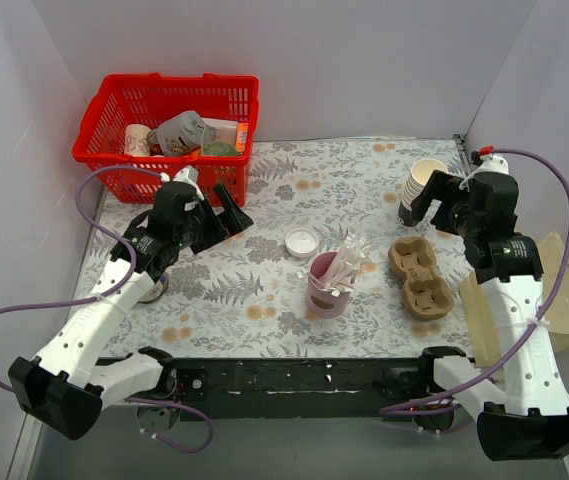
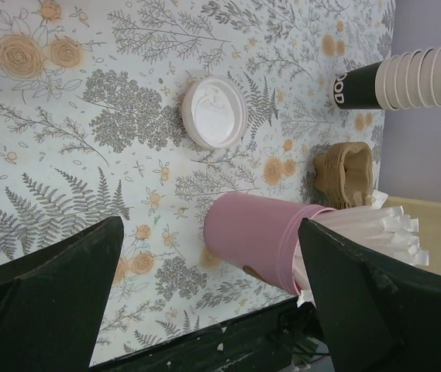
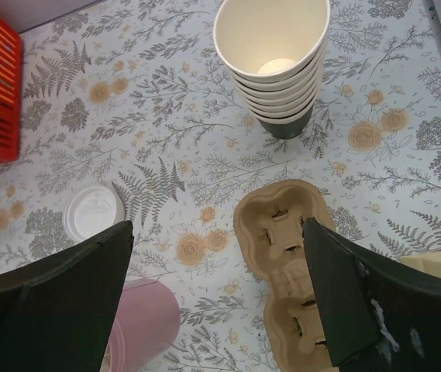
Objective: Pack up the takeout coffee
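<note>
Mid-desk, the coffee's round white plastic lid (image 1: 301,241) lies flat on the cloth, between the basket (image 1: 114,120) and the pink cup (image 1: 325,290) and touching neither. No cup body shows under it. The only dark cup (image 3: 288,125) in view stands at the far right as the bottom of a nested stack (image 1: 427,175) of smooth cream paper cups.

The pink cup is matte and cylindrical, bristling with thin white sticks (image 1: 344,262). Just beside it on the right lies a moulded brown pulp carrier (image 1: 420,276) with two round wells. The basket is red plastic lattice, set in the far left corner and holding assorted packets.

The left fingers (image 2: 49,294) are black wedges spread wide with nothing between them, aimed across at the pink cup. The right fingers (image 3: 49,294) are equally wide and bare, above the carrier.

The desk (image 1: 244,270) wears a pale cloth printed with grey ferns and orange flowers. Plain lilac-grey walls (image 1: 364,60) close it in on three sides.
</note>
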Motion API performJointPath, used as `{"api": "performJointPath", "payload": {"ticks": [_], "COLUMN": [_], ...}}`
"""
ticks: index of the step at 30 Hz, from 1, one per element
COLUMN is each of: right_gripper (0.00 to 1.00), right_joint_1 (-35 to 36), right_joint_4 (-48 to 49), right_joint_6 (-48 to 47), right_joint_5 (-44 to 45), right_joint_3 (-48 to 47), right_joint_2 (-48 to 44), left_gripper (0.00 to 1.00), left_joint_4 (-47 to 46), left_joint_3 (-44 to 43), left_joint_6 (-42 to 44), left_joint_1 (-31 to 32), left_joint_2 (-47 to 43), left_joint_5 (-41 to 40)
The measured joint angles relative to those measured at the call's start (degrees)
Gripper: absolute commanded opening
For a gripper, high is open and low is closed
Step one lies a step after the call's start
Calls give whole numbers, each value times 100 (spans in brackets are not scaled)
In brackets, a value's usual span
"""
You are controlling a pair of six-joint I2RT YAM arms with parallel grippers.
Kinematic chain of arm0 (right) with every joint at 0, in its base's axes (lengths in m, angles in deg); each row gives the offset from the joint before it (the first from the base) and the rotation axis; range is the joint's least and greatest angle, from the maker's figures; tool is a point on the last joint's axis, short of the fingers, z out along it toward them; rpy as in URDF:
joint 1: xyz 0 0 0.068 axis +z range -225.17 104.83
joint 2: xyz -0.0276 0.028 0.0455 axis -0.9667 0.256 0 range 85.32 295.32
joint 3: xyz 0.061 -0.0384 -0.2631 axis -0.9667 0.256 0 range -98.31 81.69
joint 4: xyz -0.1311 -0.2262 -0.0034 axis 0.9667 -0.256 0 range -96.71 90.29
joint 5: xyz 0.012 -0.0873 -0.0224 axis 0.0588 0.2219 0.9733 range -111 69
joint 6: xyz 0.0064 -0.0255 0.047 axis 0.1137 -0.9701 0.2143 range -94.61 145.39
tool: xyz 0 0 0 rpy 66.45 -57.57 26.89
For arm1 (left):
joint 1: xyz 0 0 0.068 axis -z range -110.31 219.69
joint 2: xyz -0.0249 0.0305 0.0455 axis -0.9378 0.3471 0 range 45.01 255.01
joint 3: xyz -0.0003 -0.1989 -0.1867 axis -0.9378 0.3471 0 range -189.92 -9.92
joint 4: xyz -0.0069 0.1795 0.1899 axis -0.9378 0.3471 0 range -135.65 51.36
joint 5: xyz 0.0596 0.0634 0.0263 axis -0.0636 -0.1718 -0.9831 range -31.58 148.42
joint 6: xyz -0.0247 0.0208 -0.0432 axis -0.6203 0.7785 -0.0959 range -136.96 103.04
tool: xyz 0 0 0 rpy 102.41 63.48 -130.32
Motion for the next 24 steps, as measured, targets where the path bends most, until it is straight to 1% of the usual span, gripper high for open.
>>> {"api": "performJointPath", "payload": {"ticks": [4, 7, 9, 11, 13, 15, 19, 20, 21, 23, 24], "right_gripper": [98, 98, 98, 95, 95, 93, 87, 82, 80, 76, 76], "right_joint_1": [-2, 0, 0, -4, -68, -166, -439, -496, -570, -710, -763], "right_joint_4": [157, 170, 92, 26, -138, -262, -439, -476, -540, -647, -680], "right_joint_6": [-66, -175, -219, -254, -306, -350, -435, -448, -452, -463, -492], "right_joint_5": [11, 31, 195, 490, 761, 933, 1108, 1115, 1113, 1075, 1023], "right_joint_3": [-20, -337, -758, -1215, -1676, -1978, -2341, -2382, -2448, -2608, -2704], "right_joint_2": [85, 304, 623, 1054, 1563, 2000, 2844, 2986, 3158, 3475, 3622], "left_gripper": [98, 98, 98, 98, 98, 98, 98, 98, 98, 98, 98], "left_joint_4": [-55, -81, -74, -50, -22, 11, 72, 87, 105, 133, 160], "left_joint_3": [96, 96, 85, 57, 26, 15, 15, 15, 15, 15, 15], "left_joint_6": [68, 157, 208, 254, 278, 284, 267, 249, 240, 221, 201], "left_joint_1": [0, 0, 0, 0, 0, 0, 0, 0, 0, 0, 0], "left_joint_2": [0, 4, 42, 118, 188, 210, 199, 190, 179, 153, 138], "left_joint_5": [210, 275, 278, 275, 271, 260, 216, 205, 188, 151, 129]}}
